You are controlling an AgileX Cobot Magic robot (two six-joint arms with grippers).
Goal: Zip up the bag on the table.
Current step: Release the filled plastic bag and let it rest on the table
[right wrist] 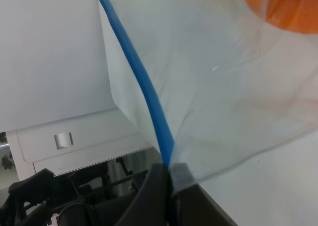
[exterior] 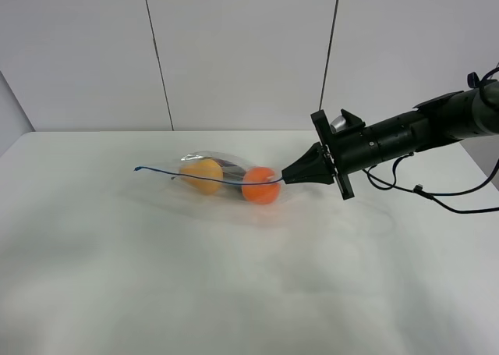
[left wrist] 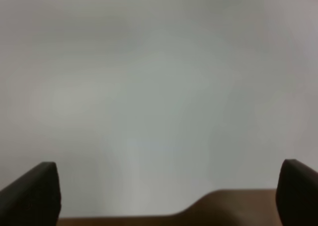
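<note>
The clear bag (exterior: 226,177) lies on the white table (exterior: 156,277) with a yellow pear (exterior: 202,175), an orange (exterior: 260,185) and a dark item showing through. Its blue zip strip (exterior: 210,179) runs from the far left end to my right gripper (exterior: 285,179), which is shut on the strip's right end. In the right wrist view the strip (right wrist: 144,87) enters the closed fingertips of the right gripper (right wrist: 169,172), with the plastic (right wrist: 223,102) and the orange (right wrist: 288,7) beyond. My left gripper (left wrist: 169,186) is open and empty, seen only in the left wrist view, facing blurred white.
The right arm (exterior: 405,136) reaches in from the right edge with cables (exterior: 437,195) trailing onto the table. Grey wall panels (exterior: 242,51) stand behind the table's far edge.
</note>
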